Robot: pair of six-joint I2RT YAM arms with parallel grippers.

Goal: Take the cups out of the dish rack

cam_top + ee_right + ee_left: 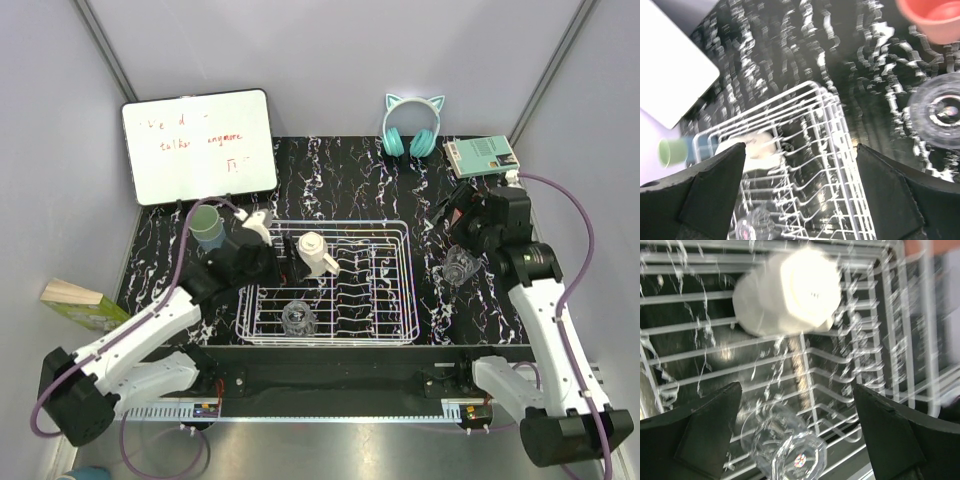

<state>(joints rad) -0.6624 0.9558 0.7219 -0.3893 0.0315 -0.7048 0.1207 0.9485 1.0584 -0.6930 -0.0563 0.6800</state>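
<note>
The white wire dish rack (385, 300) lies mid-table. A cream handled mug (315, 252) stands upside down in its back left part, and a clear glass (297, 318) stands at its front left. My left gripper (285, 262) is open and empty over the rack's left side; in its wrist view the mug (790, 290) lies ahead and the glass (785, 447) lies low between the fingers (705, 430). My right gripper (452, 215) is open and empty right of the rack. A second clear glass (461, 265) and a pink cup (935, 17) stand on the table beside it.
A pale green and blue tumbler stands left of the rack. A whiteboard (200, 145) leans at the back left; teal headphones (411, 135) and a small box (482, 156) lie at the back right. A thick book (75, 298) lies at the left edge.
</note>
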